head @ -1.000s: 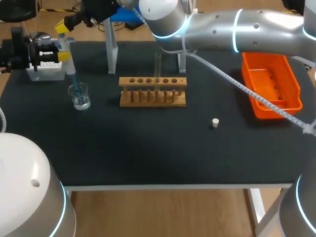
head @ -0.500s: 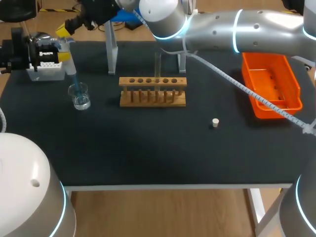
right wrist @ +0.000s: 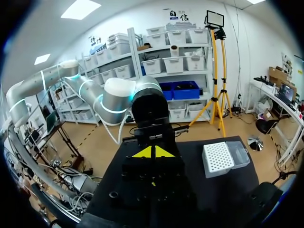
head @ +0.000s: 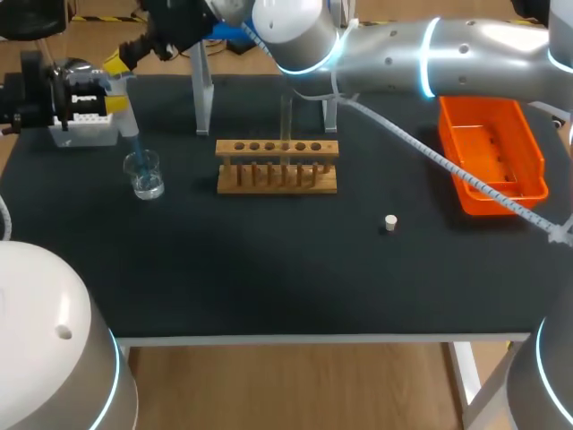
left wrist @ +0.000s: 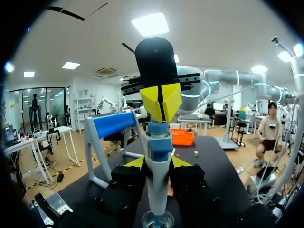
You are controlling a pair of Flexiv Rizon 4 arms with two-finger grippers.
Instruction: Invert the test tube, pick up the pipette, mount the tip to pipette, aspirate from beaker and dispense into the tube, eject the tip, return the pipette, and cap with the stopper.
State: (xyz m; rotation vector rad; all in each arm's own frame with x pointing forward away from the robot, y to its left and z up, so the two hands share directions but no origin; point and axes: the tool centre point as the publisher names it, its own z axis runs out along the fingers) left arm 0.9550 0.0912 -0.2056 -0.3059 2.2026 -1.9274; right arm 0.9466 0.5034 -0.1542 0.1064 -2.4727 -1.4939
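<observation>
Dipping its blue tip (head: 134, 148) into the beaker (head: 144, 175) at the upper left of the head view, the pipette (head: 123, 112) stands nearly upright, just beside the white tip box (head: 85, 133). The left gripper (left wrist: 159, 164) pinches the pipette's body from both sides, its yellow tips flanking the barrel in the left wrist view. The right arm (head: 448, 54) enters from the frame's right and reaches across to the upper left. It sets the right gripper (left wrist: 161, 100) on the pipette's top, fingers pressed together with nothing between them.

Judging by this pose, the aspirate step appears to be in hand: the tip is mounted and inside the beaker, with the plunger under the closed fingers. Whether liquid has risen into the tip cannot be told.

The next move likely calls for easing the right gripper upward so the plunger draws liquid in. After that, the pipette would need lifting clear of the beaker and carrying to the test tube (head: 286, 121), upright in the wooden rack (head: 277, 176) at upper centre. The stopper (head: 390, 222) lies alone right of centre on the dark table (head: 269, 269), well apart from the rack. The orange bin (head: 537, 179) sits at the right edge.
</observation>
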